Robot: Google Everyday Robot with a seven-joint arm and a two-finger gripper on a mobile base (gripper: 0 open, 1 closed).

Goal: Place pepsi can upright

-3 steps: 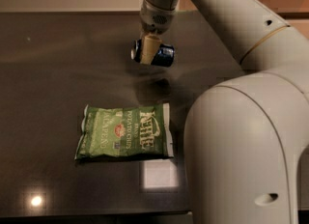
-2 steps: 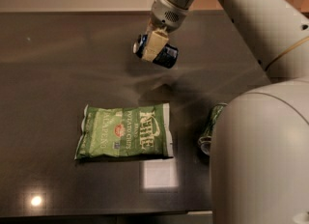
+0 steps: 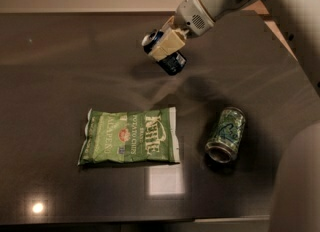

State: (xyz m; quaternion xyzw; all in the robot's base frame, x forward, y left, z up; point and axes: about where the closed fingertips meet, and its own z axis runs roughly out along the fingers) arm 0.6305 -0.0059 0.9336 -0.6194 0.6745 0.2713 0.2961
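The pepsi can point(image 3: 170, 60) is dark blue with a silver end facing upper left. It is held tilted above the dark table point(image 3: 60, 76), clear of the surface. My gripper point(image 3: 165, 43) is shut on the pepsi can, its cream fingers point(image 3: 169, 40) clamped across the can's middle. The arm comes in from the upper right.
A green chip bag point(image 3: 131, 136) lies flat at the table's centre-left. A green-and-silver can point(image 3: 226, 133) lies on its side to the right of the bag. The table's front edge runs along the bottom. Part of my white body fills the lower right corner.
The gripper has lifted the pepsi can a little higher and tilted it. The arm has swung away to the right, uncovering the green-and-silver can.
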